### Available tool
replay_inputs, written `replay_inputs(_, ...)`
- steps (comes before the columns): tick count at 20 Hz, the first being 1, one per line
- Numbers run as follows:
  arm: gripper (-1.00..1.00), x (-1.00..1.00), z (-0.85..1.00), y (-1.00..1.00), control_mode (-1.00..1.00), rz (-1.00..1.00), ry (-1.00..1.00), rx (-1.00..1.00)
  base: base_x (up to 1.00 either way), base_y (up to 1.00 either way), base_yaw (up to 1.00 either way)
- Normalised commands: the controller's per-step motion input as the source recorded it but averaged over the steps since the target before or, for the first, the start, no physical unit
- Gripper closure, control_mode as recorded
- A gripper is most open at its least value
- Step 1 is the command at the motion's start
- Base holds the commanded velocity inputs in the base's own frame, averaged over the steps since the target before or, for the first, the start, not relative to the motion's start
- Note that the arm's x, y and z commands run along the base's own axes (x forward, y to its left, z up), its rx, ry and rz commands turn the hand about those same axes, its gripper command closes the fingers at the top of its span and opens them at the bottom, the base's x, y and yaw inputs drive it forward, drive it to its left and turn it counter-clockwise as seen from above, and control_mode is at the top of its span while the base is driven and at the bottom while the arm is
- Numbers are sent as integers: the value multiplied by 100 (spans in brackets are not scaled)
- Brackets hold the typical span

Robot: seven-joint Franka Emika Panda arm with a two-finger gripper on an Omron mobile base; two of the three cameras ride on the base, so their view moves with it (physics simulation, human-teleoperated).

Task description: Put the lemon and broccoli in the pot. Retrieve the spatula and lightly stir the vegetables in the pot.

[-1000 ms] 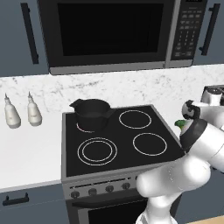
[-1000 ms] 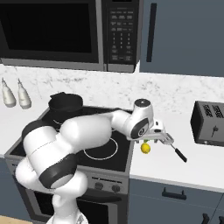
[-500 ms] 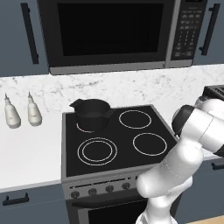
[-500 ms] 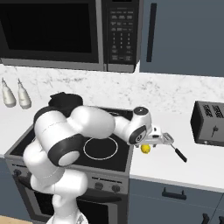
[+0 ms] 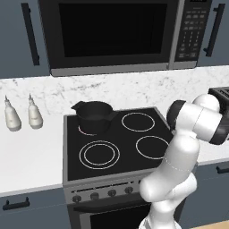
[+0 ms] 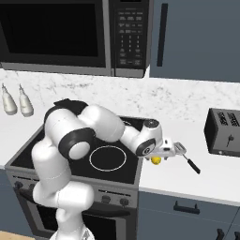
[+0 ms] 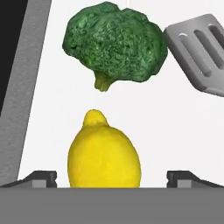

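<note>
Hovering low over the white desk (image 6: 206,180) to the right of the stove (image 6: 119,173), the pincer (image 7: 111,177) stands spread as wide as it goes, holding nothing, with the lemon (image 7: 104,153) sitting square between its two dark tips. In the right base view the lemon (image 6: 156,160) peeks out yellow just under the hand. Just beyond it lies the broccoli (image 7: 114,43), stalk pointing back toward the lemon, a small gap between them, and the spatula (image 7: 199,50) has its slotted silver head right beside the broccoli. The pot (image 5: 94,117) waits on the rear left burner, well apart from all this. The lemon looks firm, smooth and rounded, likely light but apt to roll or squirt out of a pinch; taking it across its fat middle seems safest, not near the nippled end. The broccoli looks lumpy and springy, easier to grip.
</note>
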Motion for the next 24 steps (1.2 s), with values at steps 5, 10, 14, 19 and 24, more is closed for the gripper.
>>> replay_inputs(5,-100,11,-25,-2,-100,0,0,0,0,0,0)
replay_inputs(10,100,2,-18,-1,-100,0,0,0,0,0,0)
replay_inputs(14,100,-5,1,0,-100,0,-5,0,0,0,0)
replay_inputs(19,100,-33,47,11,-100,0,-23,0,0,0,0)
replay_inputs(24,100,-55,100,79,-100,0,-31,0,0,0,0)
